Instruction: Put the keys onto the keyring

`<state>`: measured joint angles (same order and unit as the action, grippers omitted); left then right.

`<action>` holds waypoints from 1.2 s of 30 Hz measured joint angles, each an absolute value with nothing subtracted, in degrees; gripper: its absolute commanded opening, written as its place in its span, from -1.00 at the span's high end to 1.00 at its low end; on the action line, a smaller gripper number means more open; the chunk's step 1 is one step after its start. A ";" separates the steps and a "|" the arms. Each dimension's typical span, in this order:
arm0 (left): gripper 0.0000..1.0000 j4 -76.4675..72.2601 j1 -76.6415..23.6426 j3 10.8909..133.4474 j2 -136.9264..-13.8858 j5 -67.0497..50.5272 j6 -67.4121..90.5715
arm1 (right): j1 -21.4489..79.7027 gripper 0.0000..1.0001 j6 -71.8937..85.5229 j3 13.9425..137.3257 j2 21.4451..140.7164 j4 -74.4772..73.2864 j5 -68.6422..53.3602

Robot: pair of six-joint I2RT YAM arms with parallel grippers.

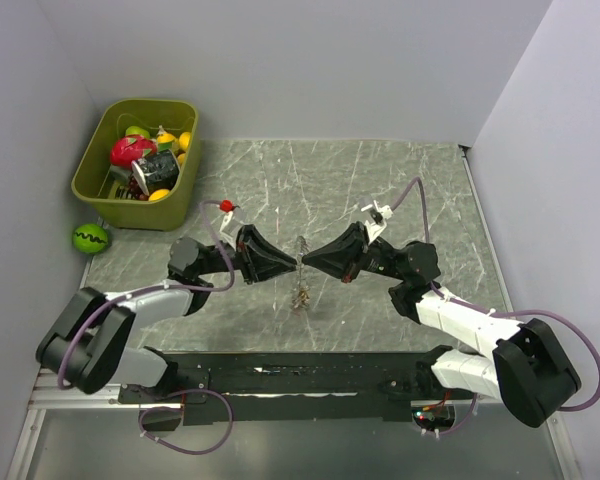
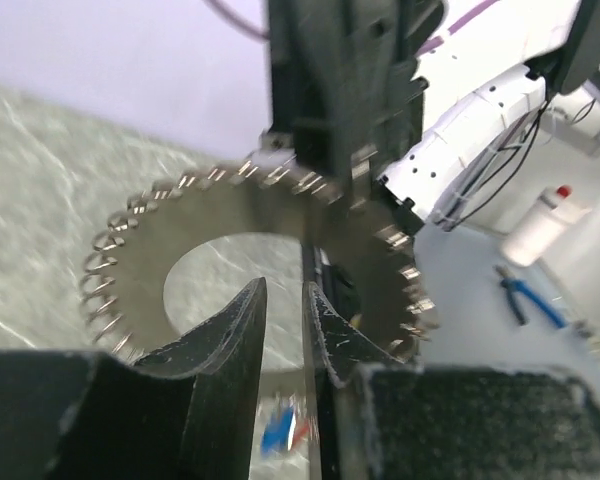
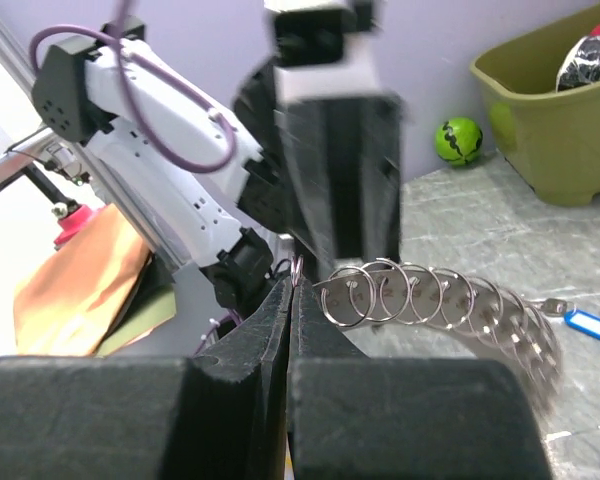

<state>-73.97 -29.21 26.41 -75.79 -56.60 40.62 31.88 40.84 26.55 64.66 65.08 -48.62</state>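
Though illegible, blue tag (image 3: 590,325) near keyring (image 3: 430,298)

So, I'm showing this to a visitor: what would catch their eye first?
The right tool and left tool meeting tip to tip over mid-table, the right one shut on the keyring, a loop of wire coils held above the marble. Then the olive bin of toys, far left corner.
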 measured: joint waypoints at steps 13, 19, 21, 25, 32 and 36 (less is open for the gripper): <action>0.38 -74.22 -29.23 27.79 -80.27 -56.16 49.60 | 31.88 1.00 41.06 26.55 64.64 65.93 -48.05; 0.40 -74.59 -29.23 27.79 -72.55 -55.59 44.25 | 31.88 1.00 40.49 26.55 64.14 65.65 -47.40; 0.39 -75.11 -29.34 27.79 -70.96 -55.61 43.03 | 31.88 1.00 40.42 26.55 64.10 65.65 -47.37; 0.34 -75.61 -29.69 27.79 -71.26 -55.61 42.68 | 31.88 1.00 40.49 26.55 64.10 65.71 -47.40; 0.34 -75.16 -30.98 28.86 -73.76 -55.61 42.63 | 31.88 1.00 40.66 26.55 64.10 65.73 -47.40; 0.36 -75.20 -31.38 29.85 -73.76 -55.61 42.41 | 31.88 1.00 40.64 26.55 64.10 65.73 -47.40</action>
<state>-75.20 -31.38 29.85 -73.76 -55.61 42.41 31.88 40.64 26.55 64.10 65.73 -47.40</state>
